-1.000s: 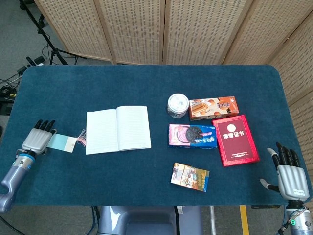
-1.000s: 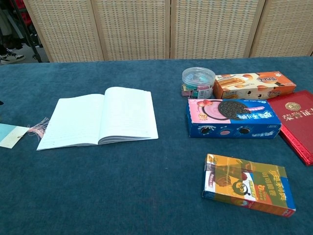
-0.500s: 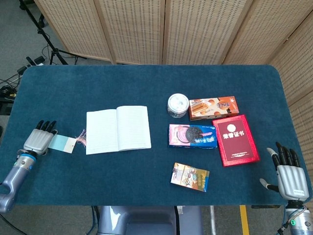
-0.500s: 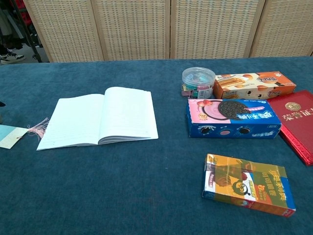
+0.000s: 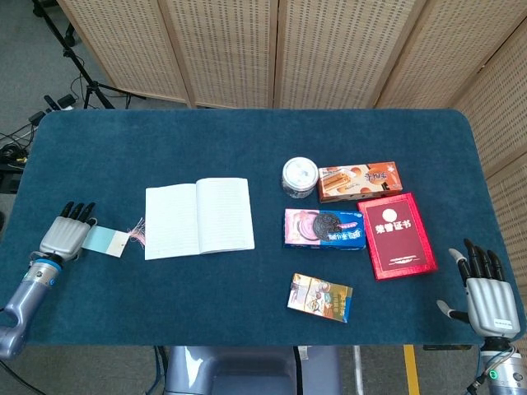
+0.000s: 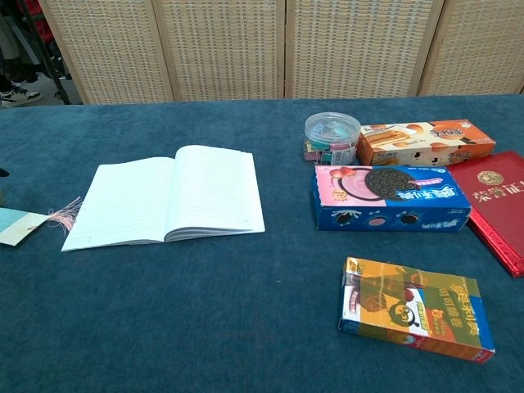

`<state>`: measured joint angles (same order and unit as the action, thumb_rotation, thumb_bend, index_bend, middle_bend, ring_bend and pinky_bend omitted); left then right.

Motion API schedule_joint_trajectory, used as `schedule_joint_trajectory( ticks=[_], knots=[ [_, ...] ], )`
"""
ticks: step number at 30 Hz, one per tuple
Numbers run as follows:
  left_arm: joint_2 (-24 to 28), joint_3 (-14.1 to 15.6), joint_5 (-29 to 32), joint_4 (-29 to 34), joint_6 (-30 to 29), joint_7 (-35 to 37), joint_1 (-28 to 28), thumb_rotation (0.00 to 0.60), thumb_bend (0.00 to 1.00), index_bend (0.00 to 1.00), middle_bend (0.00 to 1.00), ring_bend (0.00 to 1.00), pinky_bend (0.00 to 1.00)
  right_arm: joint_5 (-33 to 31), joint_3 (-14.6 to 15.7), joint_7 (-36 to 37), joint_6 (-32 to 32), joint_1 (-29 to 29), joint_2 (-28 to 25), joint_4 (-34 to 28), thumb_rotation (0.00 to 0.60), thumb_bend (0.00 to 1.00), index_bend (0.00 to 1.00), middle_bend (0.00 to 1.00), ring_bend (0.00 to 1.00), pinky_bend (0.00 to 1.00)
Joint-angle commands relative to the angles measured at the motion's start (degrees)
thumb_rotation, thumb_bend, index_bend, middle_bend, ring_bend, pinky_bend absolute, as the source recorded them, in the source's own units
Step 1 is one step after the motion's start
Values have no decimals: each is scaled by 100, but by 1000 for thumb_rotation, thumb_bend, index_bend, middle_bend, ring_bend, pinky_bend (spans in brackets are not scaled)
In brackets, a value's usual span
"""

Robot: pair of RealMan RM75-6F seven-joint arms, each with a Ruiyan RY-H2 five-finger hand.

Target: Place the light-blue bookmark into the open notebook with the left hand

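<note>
The light-blue bookmark (image 5: pixel 104 239) lies flat on the blue table, its pink tassel (image 5: pixel 136 231) pointing at the open notebook (image 5: pixel 198 217) just to its right. My left hand (image 5: pixel 66 234) lies flat at the bookmark's left end, fingers straight and slightly apart, fingertips at its far-left corner, holding nothing. In the chest view the bookmark (image 6: pixel 18 226) shows at the left edge beside the notebook (image 6: pixel 168 195); the hand itself is out of frame there. My right hand (image 5: pixel 486 292) hovers open at the front right table edge.
Right of the notebook stand a round plastic tub (image 5: pixel 300 178), an orange biscuit box (image 5: pixel 360 180), an Oreo box (image 5: pixel 324 228), a red certificate book (image 5: pixel 400 234) and a small snack box (image 5: pixel 319 297). Folding wicker screens stand behind the table.
My left hand has barely moved. The bookmark has barely moved. The right hand is still.
</note>
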<state>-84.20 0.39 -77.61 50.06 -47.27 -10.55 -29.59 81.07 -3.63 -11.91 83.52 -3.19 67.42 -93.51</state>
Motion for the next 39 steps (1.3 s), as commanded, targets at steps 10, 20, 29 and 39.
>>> schedule_joint_trajectory(
  ticks=[10, 20, 29, 39],
  knots=[
    [137, -84, -26, 176, -186, 77, -1, 600, 312, 384, 0, 0, 0, -6, -3, 13, -4, 3, -13, -9, 600, 105, 122, 0, 0, 0],
    [580, -277, -160, 667, -594, 175, -99, 600, 307, 384, 0, 0, 0, -8, -7, 44, -4, 6, -25, -13, 600, 105, 122, 0, 0, 0],
    [444, -135, -944, 302, -1193, 439, -336, 600, 299, 385, 0, 0, 0, -63, -40, 112, -17, 6, -47, 9, 600, 105, 122, 0, 0, 0],
    [208, 37, -1475, -207, -1338, 743, -675, 600, 297, 385, 0, 0, 0, -295, -127, 155, -195, -61, -27, 112, 600, 105, 122, 0, 0, 0]
  ],
)
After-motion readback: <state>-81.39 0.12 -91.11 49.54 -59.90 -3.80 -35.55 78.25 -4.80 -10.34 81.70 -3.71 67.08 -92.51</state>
